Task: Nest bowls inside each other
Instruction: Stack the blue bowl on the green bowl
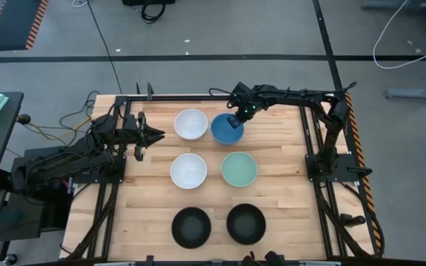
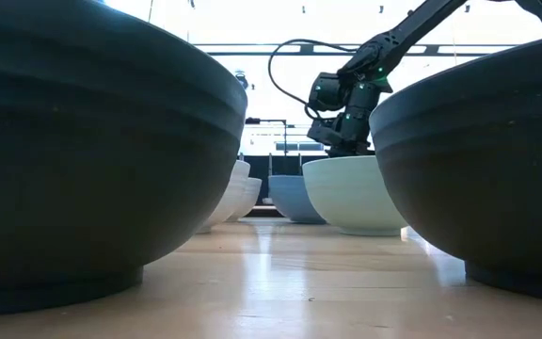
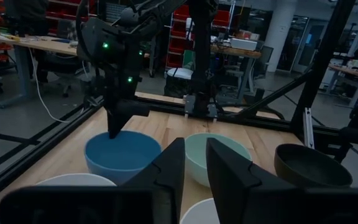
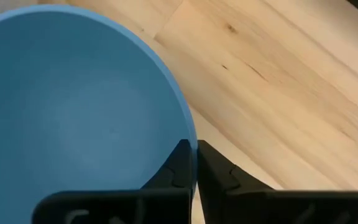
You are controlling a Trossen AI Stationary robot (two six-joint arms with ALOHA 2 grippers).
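Six bowls stand on their bases in three rows on the wooden table. At the far end are a white bowl [image 1: 191, 124] and the blue bowl [image 1: 227, 130]. In the middle are a second white bowl [image 1: 188, 171] and the mint bowl [image 1: 239, 169]. Nearest are two black bowls [image 1: 191, 226] [image 1: 245, 224]. My right gripper [image 1: 235, 121] is at the blue bowl's right rim and shut on it. My left gripper [image 1: 156, 134] waits left of the far white bowl, pointing right with its fingers slightly apart. It touches nothing. My right gripper pinches the blue bowl's rim [image 4: 193, 148] on its right side. One finger [image 4: 178, 167] is inside the bowl and one [image 4: 215, 169] is outside. It comes from above, pointing down. The bowl [image 3: 123, 155] still sits upright on the table.
Black frame rails run along the table's left, far and right edges [image 1: 310, 133]. Bare wood lies between the bowl rows and to the right of the blue bowl [image 1: 279, 133]. Each bowl has a close neighbour. Both black bowls fill the foreground of the low view [image 2: 83, 151] [image 2: 487, 160].
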